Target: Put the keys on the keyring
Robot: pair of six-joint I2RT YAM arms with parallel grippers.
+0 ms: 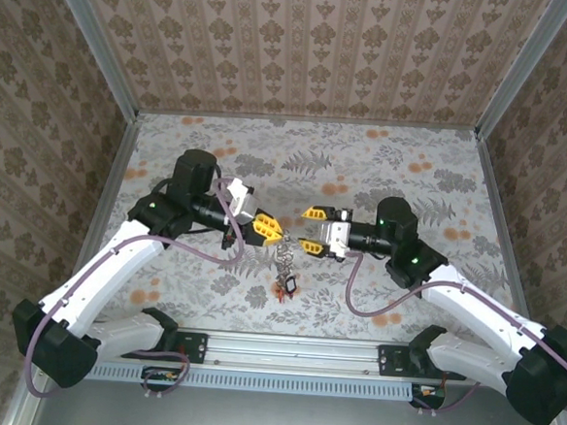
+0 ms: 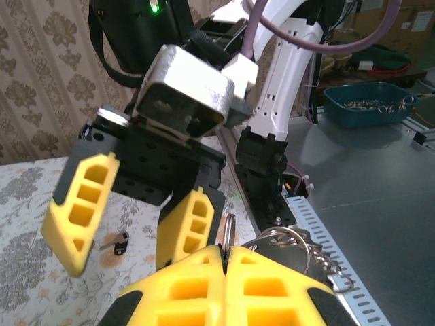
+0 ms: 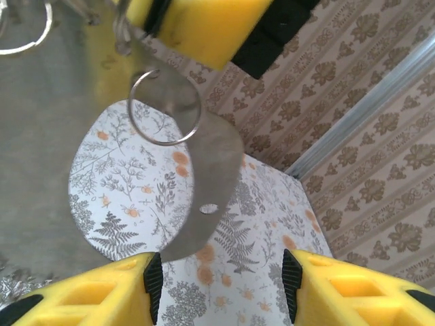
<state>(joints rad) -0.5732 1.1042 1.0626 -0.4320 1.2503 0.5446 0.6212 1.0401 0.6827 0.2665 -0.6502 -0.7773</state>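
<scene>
— Yellow fingers meet nose to nose in the view from above: the left gripper [image 1: 270, 233] and the right gripper [image 1: 307, 231] point at each other, tips nearly touching. Where are the keys?

— A small bunch of keys [image 1: 285, 288] hangs from the left gripper, just below the gap between the two grippers. A string of rings [image 1: 283, 262] hangs from the left gripper's tips toward it.

— And the left wrist camera?

— The left gripper's fingers are pressed flat together, pinching the thin keyring [image 2: 228, 229], which sticks up edge-on between them. The rings bunch just right of those tips. Facing it, the right gripper is spread wide, and a dark key [image 2: 115, 243] lies on the desk beneath its fingers.

— The right wrist camera?

— Its own fingers stand far apart. Ahead and above them the keyring shows as a round wire loop under the left gripper's tip. A flat, blurred metal blade [image 3: 211, 170] with a small hole reaches down toward the gap. Its lower end is close to one finger, and whether they touch I cannot tell.
</scene>
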